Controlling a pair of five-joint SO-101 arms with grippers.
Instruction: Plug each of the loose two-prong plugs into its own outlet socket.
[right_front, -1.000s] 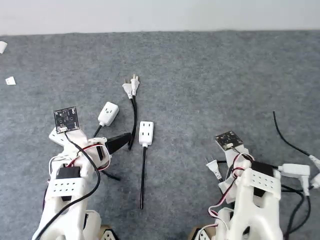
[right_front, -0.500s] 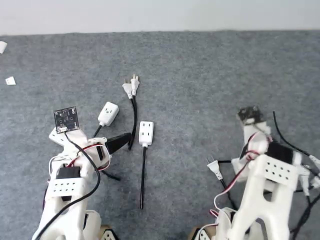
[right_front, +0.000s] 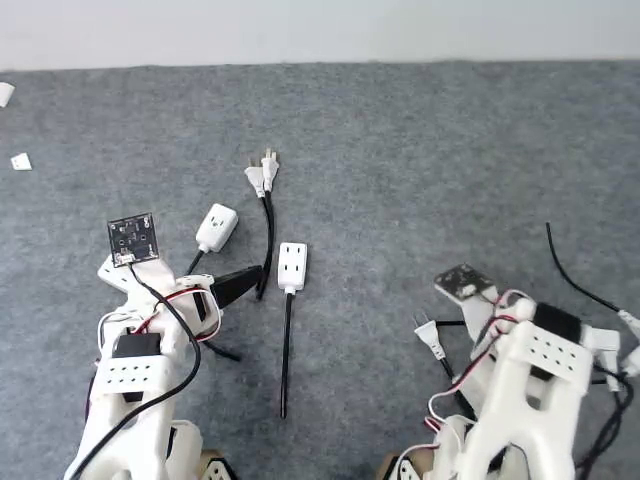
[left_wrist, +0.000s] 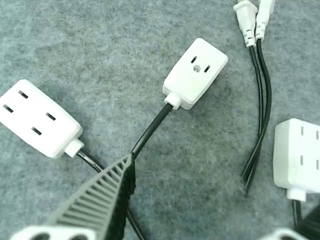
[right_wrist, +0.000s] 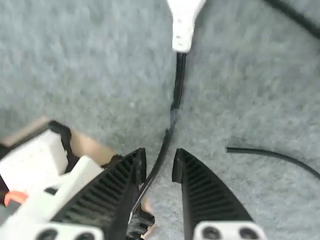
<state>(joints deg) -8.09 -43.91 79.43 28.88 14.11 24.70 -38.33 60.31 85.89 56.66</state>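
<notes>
Right gripper (right_wrist: 159, 162), jaws slightly apart, straddles a black cord (right_wrist: 176, 85). Left gripper (left_wrist: 220, 192) gapes wide left of the middle outlet socket (right_front: 291, 266). Paired plugs (right_front: 262, 172) lie beyond that socket, a lone plug (right_front: 429, 337) right of it, amid open carpet (right_front: 400, 150).

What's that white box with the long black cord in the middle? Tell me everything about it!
It is a white plastic socket block, rectangular, lying flat on the grey carpet with its slots facing up. Nothing is plugged in. A long black cord runs straight out of one short end. The two plugs' cords lie close beside it.
</notes>
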